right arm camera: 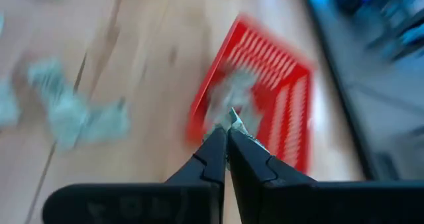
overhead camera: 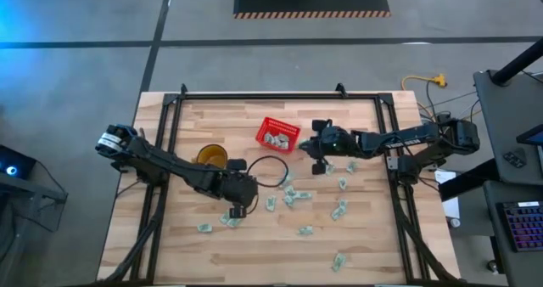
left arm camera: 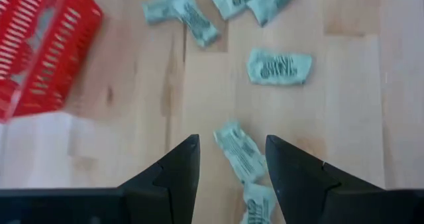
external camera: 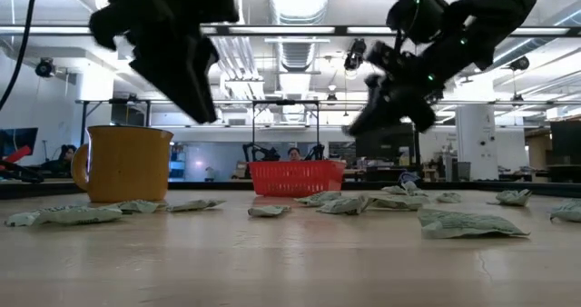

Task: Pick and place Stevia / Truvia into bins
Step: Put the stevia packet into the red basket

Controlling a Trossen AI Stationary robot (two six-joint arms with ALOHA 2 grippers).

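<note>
Near the table's centre, slightly toward 12 o'clock in the high view, sits the red basket (overhead camera: 277,135), with several pale sachets already lying inside it. Just at its 3 o'clock side hangs the right gripper (overhead camera: 317,148), fingers pressed together on a single sachet (right arm camera: 235,121); the right wrist view shows that packet pinched at the fingertips (right arm camera: 217,139) with the basket directly beyond. Loose sachets (overhead camera: 293,195) are scattered over the wooden table (overhead camera: 365,236) from roughly 4 to 7 o'clock of the basket, some overlapping, others lying singly toward the near edge. At about 7 o'clock of the basket is the left gripper (overhead camera: 238,204), above the table among these packets, its fingers (left arm camera: 177,174) spread apart; the left wrist view shows one sachet (left arm camera: 240,151) lying on the wood between the two open fingers, not gripped. A yellow mug (overhead camera: 212,157) stands upright at the basket's 8 o'clock, well apart from it, and a black cable loop on the left gripper hangs above the table. Beyond the table, the low view shows a room with a seated person (external camera: 293,153) in the distance.
</note>
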